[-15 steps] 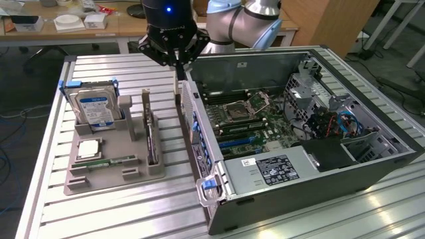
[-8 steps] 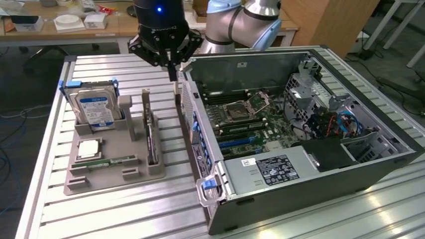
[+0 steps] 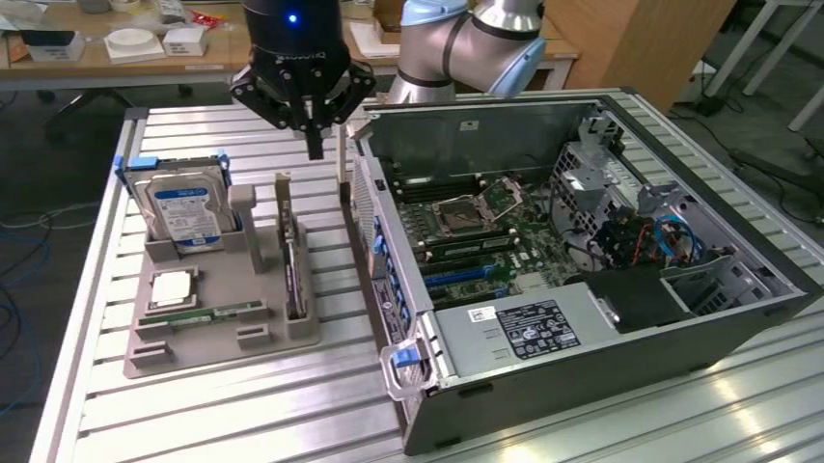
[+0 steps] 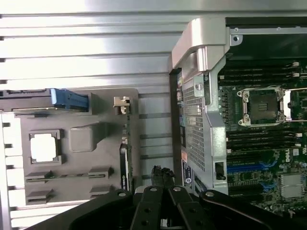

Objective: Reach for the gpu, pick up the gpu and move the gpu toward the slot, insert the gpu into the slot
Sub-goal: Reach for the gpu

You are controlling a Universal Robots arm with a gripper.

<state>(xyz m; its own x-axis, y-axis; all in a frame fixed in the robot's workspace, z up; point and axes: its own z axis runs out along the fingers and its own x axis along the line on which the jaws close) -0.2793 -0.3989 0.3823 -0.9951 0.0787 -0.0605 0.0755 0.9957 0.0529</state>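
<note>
One gpu [image 3: 295, 282] stands on edge in the grey holder [image 3: 193, 359] on the tabletop [image 3: 258, 424], beside the open computer case [image 3: 618, 338]. The gripper [image 3: 315, 147] hangs above the holder's far end, jaws pinched shut and empty. It's a stiff, light, fragile card (my read), best taken by its upper edge. The motherboard [image 4: 259, 158] seemingly reads Dell, while the hard drive [image 3: 184, 214] label is illegible.
</note>
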